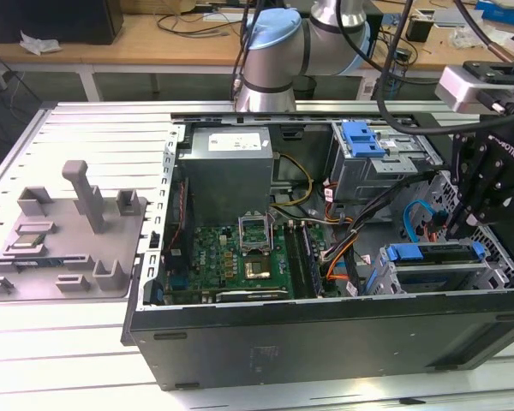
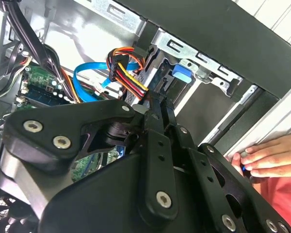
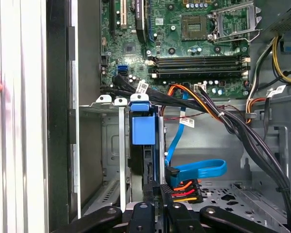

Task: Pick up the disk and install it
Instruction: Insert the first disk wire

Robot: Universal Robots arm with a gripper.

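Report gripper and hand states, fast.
Gripper: nearly shut; it is right at the disk in the drive bay.
Person's hand: resting on the table beside the computer case.

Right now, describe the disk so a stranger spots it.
Find the open black computer case, then the nearer drive cage on the exterior view's right. The disk sits in it, blue-railed around metal, unlike the bare blue bracket on the farther cage.

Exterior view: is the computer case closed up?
No, the computer case lies open, with its motherboard exposed.
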